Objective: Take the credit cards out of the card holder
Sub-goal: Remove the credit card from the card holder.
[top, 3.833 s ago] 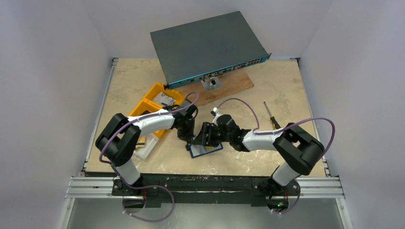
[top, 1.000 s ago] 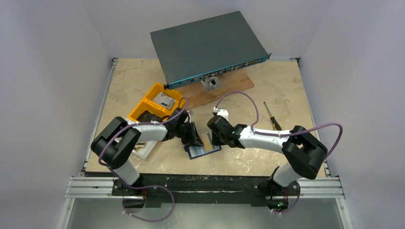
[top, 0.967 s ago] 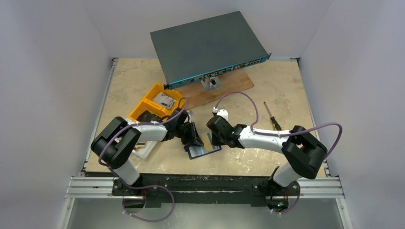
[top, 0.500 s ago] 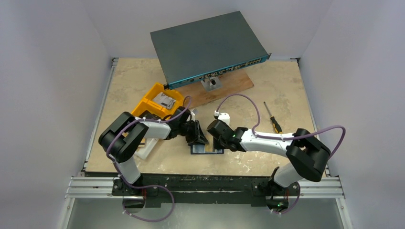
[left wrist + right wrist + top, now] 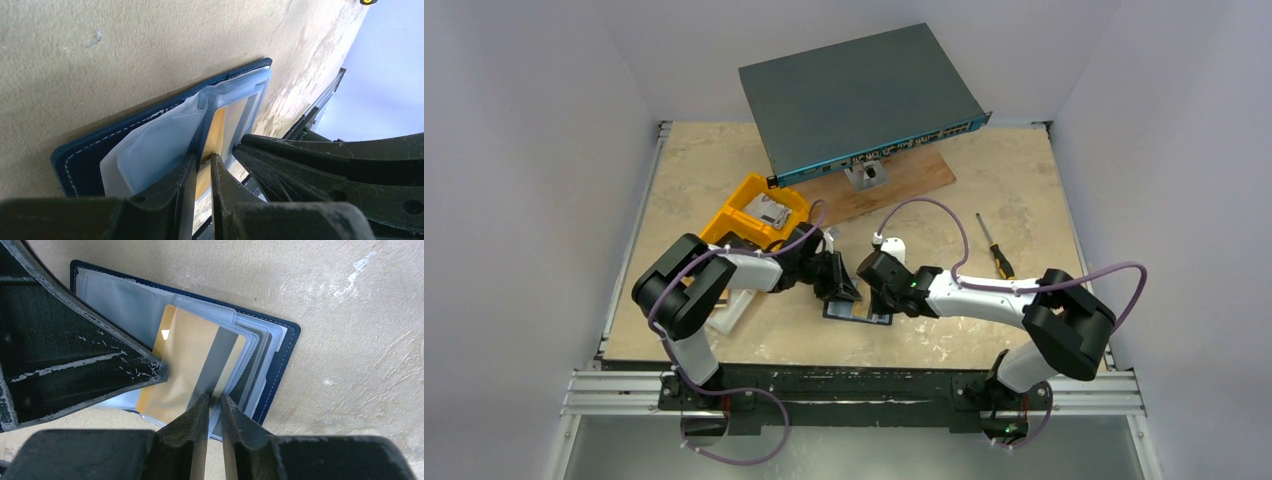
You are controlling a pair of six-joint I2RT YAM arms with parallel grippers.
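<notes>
At the left of the table (image 5: 1034,170) sit the yellow bins (image 5: 746,212), with the left arm bent in front of them and reaching toward the middle. The left gripper (image 5: 840,284) is low over the card holder (image 5: 860,312), which lies open and flat on the table between the two arms, navy cover down and clear sleeves (image 5: 125,305) fanned upward. In the left wrist view its fingers (image 5: 186,172) are pressed almost together, leaving only a thin slit, and the gold edge of a credit card (image 5: 216,131) runs into that slit with a pale sleeve beside it, so the gripper pinches the card in its sleeve. The right wrist view shows this gold card (image 5: 192,352), with a grey stripe, lying tilted across the sleeves in the holder's right half, and one black left finger touching its left edge. The right gripper (image 5: 877,293) meets the holder from the other side. Its fingers (image 5: 199,412) are also nearly together at the striped near edge of the card, but I cannot tell whether they grip it or only straddle it. Behind the right arm a screwdriver (image 5: 995,248) lies well apart from the holder. At the back a grey network switch (image 5: 859,95) rests tilted on a wooden board (image 5: 909,178).
</notes>
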